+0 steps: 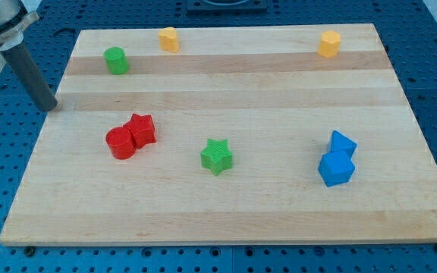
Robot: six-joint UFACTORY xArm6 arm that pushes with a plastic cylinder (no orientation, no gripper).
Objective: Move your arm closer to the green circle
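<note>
The green circle (116, 60), a short green cylinder, stands near the top left corner of the wooden board (226, 205). My tip (49, 107) rests at the board's left edge, below and to the left of the green circle, about a block's width or two away from it. The dark rod rises from the tip toward the view's top left corner. Nothing touches the green circle.
A red circle (120, 142) and a red star-like block (142, 130) touch each other left of centre. A green star (217, 156) sits at the middle. Two blue blocks (337, 159) lie at the right. Yellow blocks stand at the top left (169, 39) and top right (328, 43).
</note>
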